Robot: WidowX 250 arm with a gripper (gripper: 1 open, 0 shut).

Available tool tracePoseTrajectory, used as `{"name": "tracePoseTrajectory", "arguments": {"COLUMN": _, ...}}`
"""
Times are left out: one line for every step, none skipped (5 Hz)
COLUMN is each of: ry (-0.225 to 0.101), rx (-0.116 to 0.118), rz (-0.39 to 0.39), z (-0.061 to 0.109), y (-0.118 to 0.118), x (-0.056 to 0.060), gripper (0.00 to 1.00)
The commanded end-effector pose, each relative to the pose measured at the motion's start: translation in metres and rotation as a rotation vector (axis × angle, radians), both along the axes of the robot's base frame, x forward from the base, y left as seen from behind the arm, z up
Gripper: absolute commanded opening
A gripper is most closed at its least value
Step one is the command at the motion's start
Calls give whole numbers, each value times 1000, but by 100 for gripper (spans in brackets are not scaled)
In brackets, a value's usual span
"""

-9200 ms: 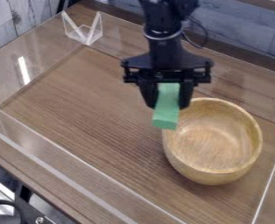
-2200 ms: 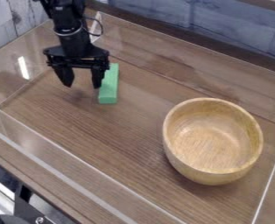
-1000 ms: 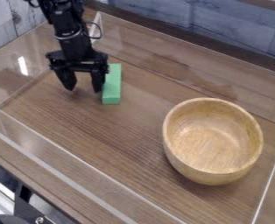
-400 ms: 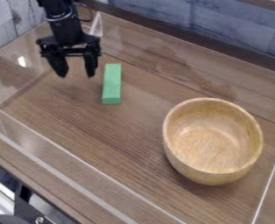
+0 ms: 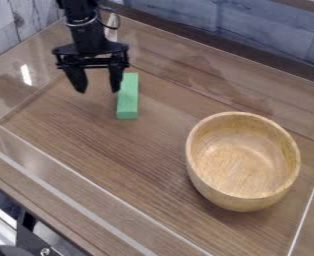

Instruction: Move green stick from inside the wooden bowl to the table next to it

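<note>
Tool [image 5: 94, 74] is spread wide, empty, pointing straight down over the bench [image 5: 106, 160] near the far-left corner. Nothing between the fingers; dark arm runs up out of frame top.

Green stick [image 5: 126, 95] lies flat on the bench just right of the tool, not touching it as far as I can tell. Long axis runs roughly front-to-back w/ a slight tilt. It's out in the open, resting on its broad face, so stable, won't roll.

Wooden bowl [image 5: 244, 160] sits front-right, well apart from the stick, upright, inside is bare. No stick in it, so the transfer part looks done. "Next to" is loose here, stick is some way off from the bowl, but same surface, clear gap between.

Clear acrylic walls [image 5: 40, 175] ring the bench; a small clear bracket-like piece [image 5: 93, 32] at far back-left, can't tell what it is.

Judgement: release is finished, only retreat left. Risk is low; a sideways swing could clip the stick since it's close to the right finger.
</note>
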State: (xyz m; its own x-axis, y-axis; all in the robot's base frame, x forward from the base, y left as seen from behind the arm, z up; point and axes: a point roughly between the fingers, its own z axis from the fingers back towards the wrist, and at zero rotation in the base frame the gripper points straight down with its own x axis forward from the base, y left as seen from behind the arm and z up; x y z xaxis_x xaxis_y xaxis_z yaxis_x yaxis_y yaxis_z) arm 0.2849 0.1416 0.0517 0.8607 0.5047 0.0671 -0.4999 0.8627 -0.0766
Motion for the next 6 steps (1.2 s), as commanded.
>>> {"name": "tracePoseTrajectory", "arguments": {"ry": -60, "rx": 40, "rz": 43, "z": 26, "y": 18, "x": 2, "gripper": 0}}
{"name": "tracePoseTrajectory", "arguments": {"ry": -52, "rx": 40, "rz": 49, "z": 15, "y": 22, "x": -3, "gripper": 0}}
{"name": "tracePoseTrajectory", "arguments": {"ry": -44, "rx": 40, "rz": 56, "z": 4, "y": 25, "x": -6, "gripper": 0}}
{"name": "tracePoseTrajectory", "arguments": {"ry": -37, "rx": 38, "rz": 21, "z": -8, "y": 51, "x": -8, "gripper": 0}}
{"name": "tracePoseTrajectory", "arguments": {"ry": -27, "rx": 35, "rz": -4, "z": -17, "y": 71, "x": -9, "gripper": 0}}
{"name": "tracePoseTrajectory", "arguments": {"ry": -16, "rx": 31, "rz": -7, "z": -20, "y": 68, "x": -2, "gripper": 0}}
